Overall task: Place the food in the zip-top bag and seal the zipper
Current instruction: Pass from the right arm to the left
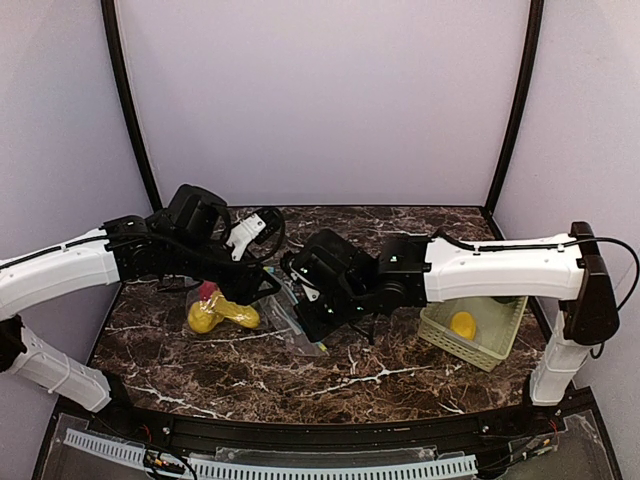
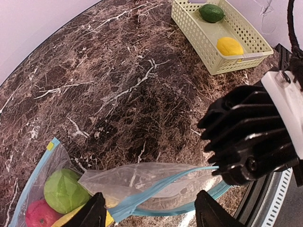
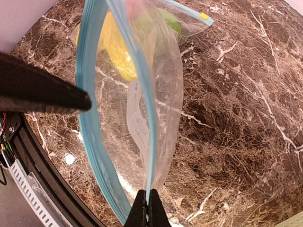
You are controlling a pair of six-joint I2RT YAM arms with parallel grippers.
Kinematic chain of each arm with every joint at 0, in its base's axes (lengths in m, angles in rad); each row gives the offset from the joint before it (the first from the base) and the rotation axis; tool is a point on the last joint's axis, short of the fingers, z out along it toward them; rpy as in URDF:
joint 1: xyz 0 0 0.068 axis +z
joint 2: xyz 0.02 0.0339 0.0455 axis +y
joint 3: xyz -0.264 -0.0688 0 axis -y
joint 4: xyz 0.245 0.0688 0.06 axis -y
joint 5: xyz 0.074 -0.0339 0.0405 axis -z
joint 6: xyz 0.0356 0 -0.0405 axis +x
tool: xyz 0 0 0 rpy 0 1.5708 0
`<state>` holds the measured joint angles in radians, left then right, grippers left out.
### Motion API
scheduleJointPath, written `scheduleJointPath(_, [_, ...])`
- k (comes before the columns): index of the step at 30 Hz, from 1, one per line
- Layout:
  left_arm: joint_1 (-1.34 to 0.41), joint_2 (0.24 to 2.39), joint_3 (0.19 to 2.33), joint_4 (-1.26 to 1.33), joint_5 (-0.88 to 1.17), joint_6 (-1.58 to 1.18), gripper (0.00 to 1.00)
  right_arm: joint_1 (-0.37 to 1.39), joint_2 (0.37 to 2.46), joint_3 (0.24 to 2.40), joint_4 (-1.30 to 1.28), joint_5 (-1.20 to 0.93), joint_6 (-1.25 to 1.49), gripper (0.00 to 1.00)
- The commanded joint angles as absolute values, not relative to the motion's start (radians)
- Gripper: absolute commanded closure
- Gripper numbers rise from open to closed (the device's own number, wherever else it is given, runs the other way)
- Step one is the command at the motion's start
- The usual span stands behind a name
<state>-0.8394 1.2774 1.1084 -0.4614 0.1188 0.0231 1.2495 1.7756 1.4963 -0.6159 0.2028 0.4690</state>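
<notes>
Tightly in right gripper [image 3: 147, 208], bag [image 3: 142, 118], left gripper [image 2: 149, 213] astride

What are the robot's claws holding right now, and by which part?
The right claw pinches the zip-top bag by its blue zipper edge. The left claw is open and grips nothing.

The dark brown, white-veined marble tabletop [image 1: 200, 370] carries a clear zip-top bag [image 2: 161, 182] left of centre and a pale green slatted basket [image 2: 199, 42] well apart at the right.
</notes>
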Motion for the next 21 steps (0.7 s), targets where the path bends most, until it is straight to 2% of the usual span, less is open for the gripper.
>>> scheduleJointPath(1, [-0.831,1.284,1.137,-0.494,0.139,0.085,0.42,1.261,1.791,1.524,-0.618,0.185,0.452,1.00])
scheduleJointPath(8, [-0.828,1.308,1.147,-0.503,0.144,0.124,0.51,1.261,1.789,1.524,-0.617,0.168,0.443,1.00])
scheduleJointPath(15, [-0.827,1.328,1.162,-0.512,0.080,0.152,0.51,1.262,1.790,1.527,-0.617,0.154,0.439,1.00])
scheduleJointPath(21, [-0.827,1.330,1.166,-0.511,0.049,0.184,0.67,1.264,1.791,1.523,-0.616,0.152,0.438,1.00])
